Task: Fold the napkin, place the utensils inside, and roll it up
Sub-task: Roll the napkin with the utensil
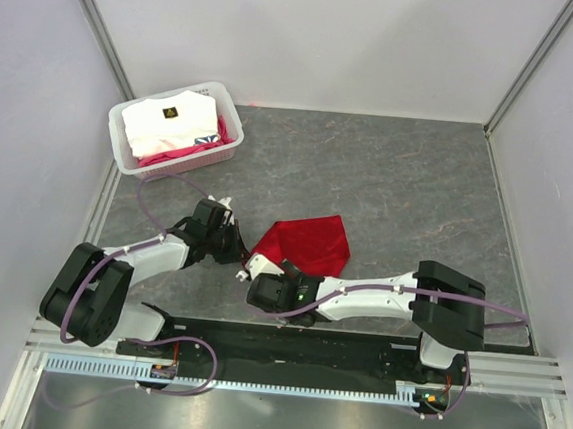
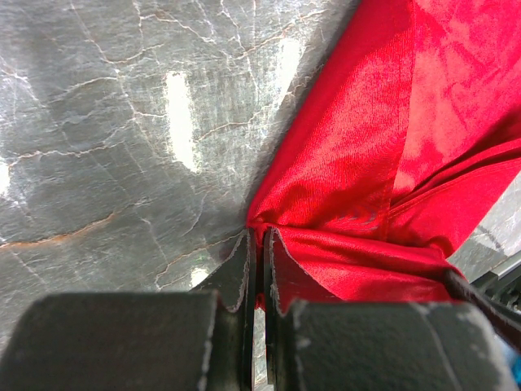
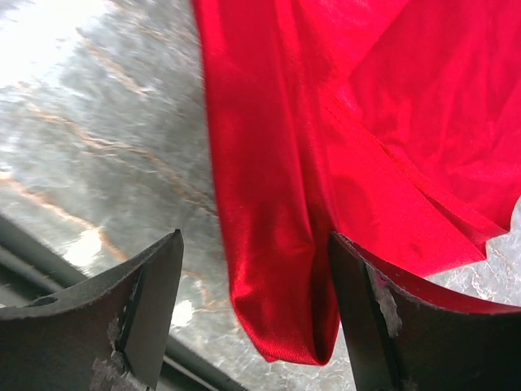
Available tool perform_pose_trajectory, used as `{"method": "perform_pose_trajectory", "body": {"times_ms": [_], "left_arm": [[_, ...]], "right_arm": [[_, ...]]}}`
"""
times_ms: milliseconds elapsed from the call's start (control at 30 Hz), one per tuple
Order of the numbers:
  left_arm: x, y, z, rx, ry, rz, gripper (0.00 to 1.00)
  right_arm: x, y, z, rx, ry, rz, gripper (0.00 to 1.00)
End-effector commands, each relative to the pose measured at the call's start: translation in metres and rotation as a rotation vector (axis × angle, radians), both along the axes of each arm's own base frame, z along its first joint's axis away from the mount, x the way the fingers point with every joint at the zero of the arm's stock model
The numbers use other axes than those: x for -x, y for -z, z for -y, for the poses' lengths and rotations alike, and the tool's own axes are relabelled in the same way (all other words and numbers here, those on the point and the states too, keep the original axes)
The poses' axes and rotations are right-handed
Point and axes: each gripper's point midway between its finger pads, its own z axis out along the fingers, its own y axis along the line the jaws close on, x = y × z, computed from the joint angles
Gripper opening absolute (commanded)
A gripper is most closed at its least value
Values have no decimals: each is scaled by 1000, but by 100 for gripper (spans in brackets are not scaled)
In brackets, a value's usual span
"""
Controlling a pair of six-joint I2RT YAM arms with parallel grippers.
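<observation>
While the left pincer (image 2: 259, 238) is clenched on one corner of the red napkin (image 2: 358, 147), the right pincer (image 3: 254, 240) is released, its fingers (image 3: 146, 301) wide apart (a fold of the cloth sits between them), with marbled grey table (image 2: 122, 122) under both.

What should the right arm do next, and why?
Probably close the right gripper: its jaws stand open with a fold of the napkin between them, while the left gripper is shut on another part. With both gripping, the arms could fold it.
</observation>
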Motion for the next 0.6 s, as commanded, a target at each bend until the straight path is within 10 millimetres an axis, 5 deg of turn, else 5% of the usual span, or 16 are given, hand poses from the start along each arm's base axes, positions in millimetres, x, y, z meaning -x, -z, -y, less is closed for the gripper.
{"method": "perform_pose_trajectory", "body": {"times_ms": [0,200,400,567], "left_arm": [[6,10,-9,-64,26,-20,2],[5,7,-7,-54,32,-10,2],[1,-8,-1,-11,39,32,2],[-6,-35,1,24,16,110,28]], "right_arm": [[-6,1,1,-38,12,-4,80],[-3,18,11,-56,7,-77,74],[11,38,25,-89,26,-186,48],[22,45,25,-167,34,-288,39]]}}
